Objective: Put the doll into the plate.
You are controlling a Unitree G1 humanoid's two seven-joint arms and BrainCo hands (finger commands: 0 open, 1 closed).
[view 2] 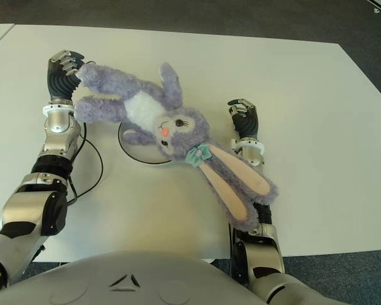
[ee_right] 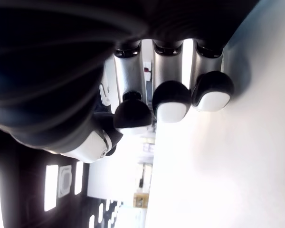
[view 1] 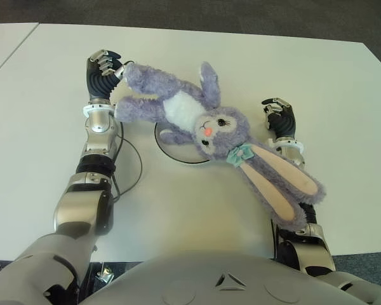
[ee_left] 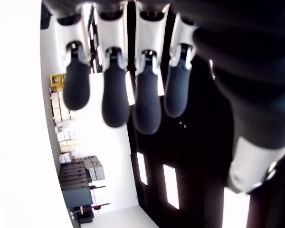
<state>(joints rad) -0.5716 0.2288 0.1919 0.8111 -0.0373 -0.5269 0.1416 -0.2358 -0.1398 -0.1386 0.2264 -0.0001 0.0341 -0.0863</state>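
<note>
I see a purple bunny doll (view 1: 197, 117) lying across the middle of the white worktop (view 1: 44, 95). It is long and it runs on a slant, from its feet in the upper left of the frame down to its big pink ears in the lower right. Its tummy and head cover most of the plate (view 1: 178, 155), and I can only see a thin dark curved rim peeking out below the body. My left hand (view 1: 103, 65) is up at the upper left, right at the tip of one bunny leg, and it looks like it touches or pinches that leg, but I cannot tell for sure. In the left wrist view the fingers (ee_left: 115, 97) hang straight down side by side with nothing between them, and no doll shows there at all. My right hand (view 1: 278, 114) is to the right of the bunny's head, just beside the ears, with its fingers curled in and holding nothing. The right wrist view shows only bent fingertips over bare worktop. I think the left hand is the one that matters next, because the ears lie off the plate.
</note>
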